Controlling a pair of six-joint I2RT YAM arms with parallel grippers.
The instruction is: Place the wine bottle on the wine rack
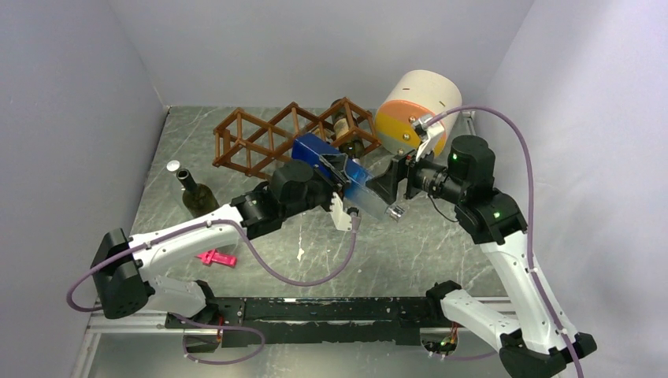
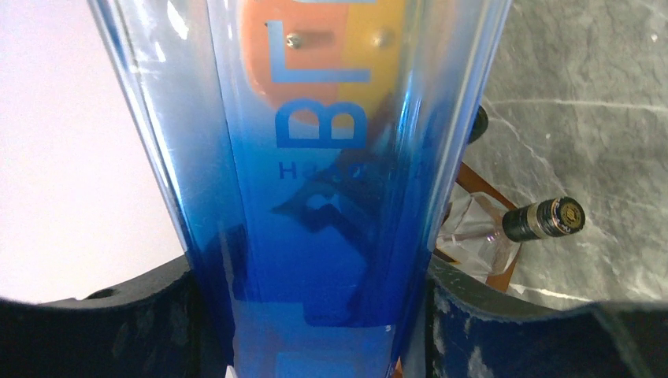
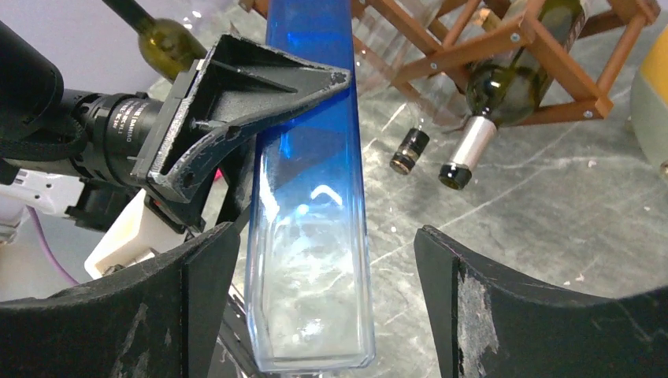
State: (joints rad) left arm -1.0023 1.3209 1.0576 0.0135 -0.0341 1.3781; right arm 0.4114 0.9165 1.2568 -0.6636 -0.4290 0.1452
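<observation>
Left end effector (image 2: 315, 327) around blue bottle (image 2: 315, 181)

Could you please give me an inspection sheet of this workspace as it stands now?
Surface: marble table, a few pale specks.
Job's things: rack at the back, with two bottles lying in it; blue bottle held in front of it.
Clutter: green bottle upright at left; pink piece by the left arm; cylinder at back right.
Pincers: left pincer shut on blue bottle; right pincer open, straddling its clear end.
Cables: purple cables loop from both arms.
Surroundings: plain walls on three sides.
</observation>
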